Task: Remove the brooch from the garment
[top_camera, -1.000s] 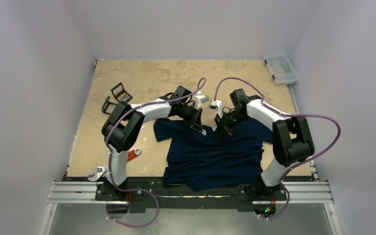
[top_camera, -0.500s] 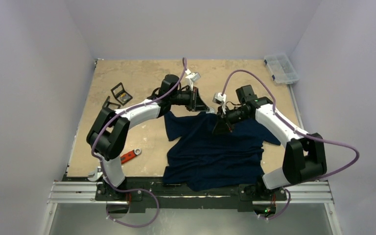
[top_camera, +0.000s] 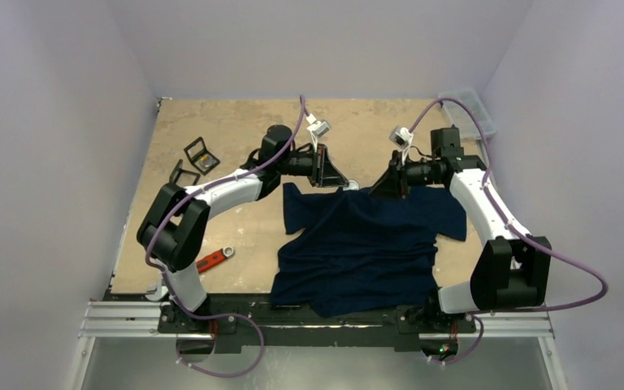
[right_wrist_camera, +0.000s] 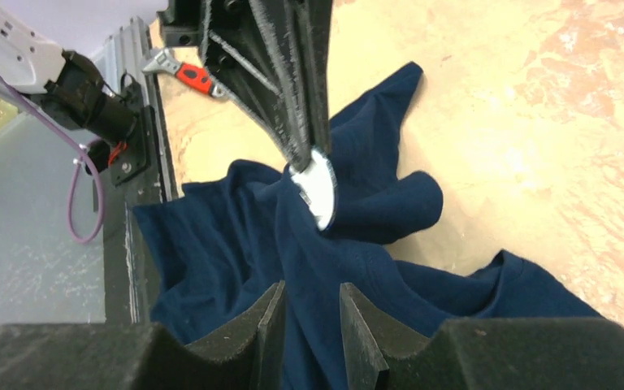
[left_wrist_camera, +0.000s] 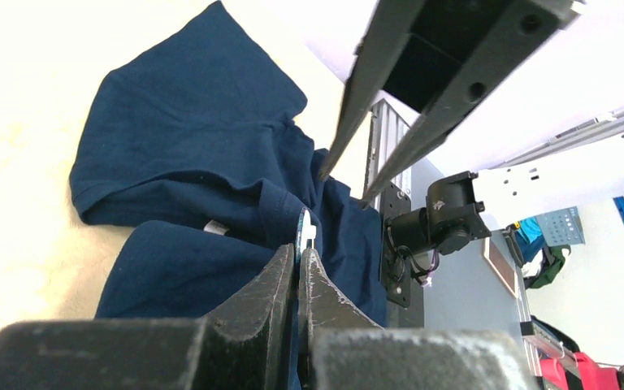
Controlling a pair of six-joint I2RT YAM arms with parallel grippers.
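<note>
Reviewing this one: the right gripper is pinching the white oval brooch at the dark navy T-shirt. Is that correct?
Not correct. The left gripper is pinching the white oval brooch at the dark navy T-shirt. The right wrist view shows the opposite arm's fingers closed on it. The right gripper has nothing between its fingers.

Pale lilac walls point(top_camera: 325, 41), worn tan tabletop point(top_camera: 236, 122) — mottled, metal rail point(top_camera: 122, 318) along near edge
</note>
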